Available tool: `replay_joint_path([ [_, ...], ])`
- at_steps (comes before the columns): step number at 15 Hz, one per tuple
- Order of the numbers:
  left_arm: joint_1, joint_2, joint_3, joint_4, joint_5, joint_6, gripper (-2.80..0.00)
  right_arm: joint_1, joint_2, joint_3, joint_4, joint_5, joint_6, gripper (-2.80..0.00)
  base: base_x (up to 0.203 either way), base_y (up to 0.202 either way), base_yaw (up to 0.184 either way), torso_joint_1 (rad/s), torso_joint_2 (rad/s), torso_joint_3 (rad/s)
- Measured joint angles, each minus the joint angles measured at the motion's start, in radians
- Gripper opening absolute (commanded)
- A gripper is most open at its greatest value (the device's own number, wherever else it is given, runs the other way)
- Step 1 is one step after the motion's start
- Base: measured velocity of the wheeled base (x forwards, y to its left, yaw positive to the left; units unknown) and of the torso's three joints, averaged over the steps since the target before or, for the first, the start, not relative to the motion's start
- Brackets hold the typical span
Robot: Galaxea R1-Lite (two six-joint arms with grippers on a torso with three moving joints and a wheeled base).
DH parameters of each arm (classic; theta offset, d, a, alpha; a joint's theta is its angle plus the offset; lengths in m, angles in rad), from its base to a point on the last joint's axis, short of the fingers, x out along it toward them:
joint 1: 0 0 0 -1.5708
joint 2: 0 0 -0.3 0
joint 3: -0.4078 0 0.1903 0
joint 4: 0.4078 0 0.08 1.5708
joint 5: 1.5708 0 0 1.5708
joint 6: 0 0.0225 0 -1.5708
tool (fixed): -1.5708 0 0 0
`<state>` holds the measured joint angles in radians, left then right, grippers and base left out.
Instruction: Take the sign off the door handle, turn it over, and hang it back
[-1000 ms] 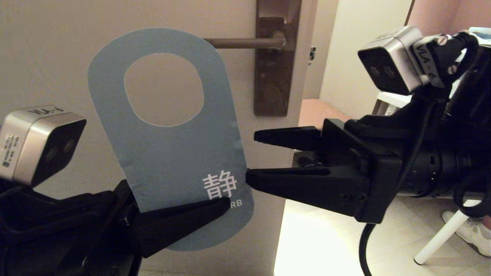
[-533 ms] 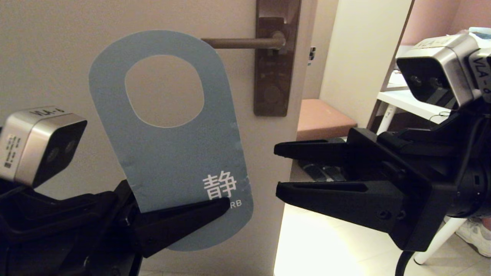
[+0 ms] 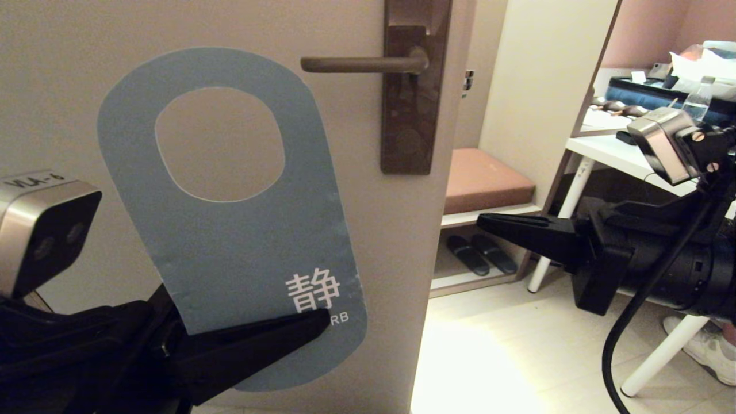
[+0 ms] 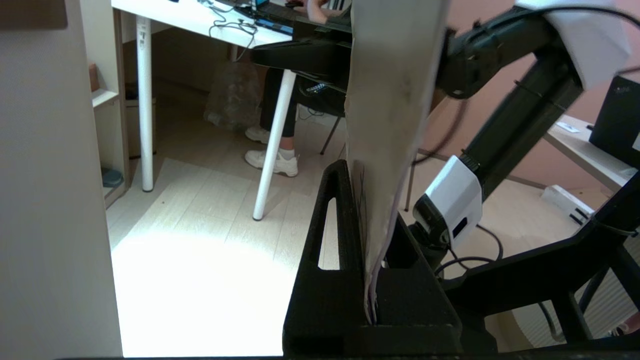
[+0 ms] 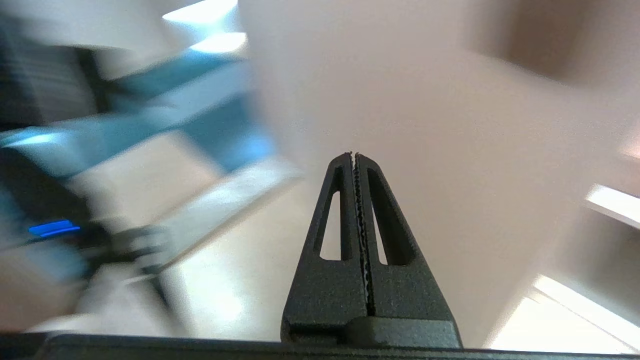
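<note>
The left gripper (image 3: pixel 313 322) is clamped on the lower end of the sign (image 3: pixel 230 230), holding it upright with the blue side toward the head camera, so the hole stays free to slip over a lever. The sign is not yet on the handle (image 3: pixel 359 63), but just left of the lever's tip and in front of the door (image 3: pixel 69 86). The right gripper (image 3: pixel 489 221), fingers pressed together on nothing, sits well off to the right, clear of the card.
</note>
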<state>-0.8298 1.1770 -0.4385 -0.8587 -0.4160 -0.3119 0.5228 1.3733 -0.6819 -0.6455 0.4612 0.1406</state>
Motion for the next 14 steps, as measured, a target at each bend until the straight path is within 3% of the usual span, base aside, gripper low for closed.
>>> replay_joint_path([
  [4,0.0,-0.009,0.005,0.0,0.001,0.002,-2.8,-0.26,-0.051,0.286,-0.222,-0.064,-0.006,-2.8,0.0,0.0,0.0,0.0,0.0,0.0],
  [6,0.0,-0.012,0.007,0.0,0.001,0.004,-2.8,-0.358,-0.088,0.412,-0.339,-0.101,-0.005,-2.8,0.0,0.0,0.0,0.0,0.0,0.0],
  [8,0.0,-0.015,0.01,0.001,0.001,0.016,-2.8,-0.417,-0.147,0.525,-0.375,-0.111,-0.005,-2.8,0.0,0.0,0.0,0.0,0.0,0.0],
  [11,-0.001,-0.016,0.024,0.0,0.001,0.027,-2.8,-0.524,-0.264,0.657,-0.319,-0.139,-0.009,-2.8,0.0,0.0,0.0,0.0,0.0,0.0],
  [14,-0.005,-0.017,0.051,0.0,0.0,0.052,-2.8,-0.579,-0.429,0.679,-0.1,-0.183,-0.018,-2.8,0.0,0.0,0.0,0.0,0.0,0.0],
])
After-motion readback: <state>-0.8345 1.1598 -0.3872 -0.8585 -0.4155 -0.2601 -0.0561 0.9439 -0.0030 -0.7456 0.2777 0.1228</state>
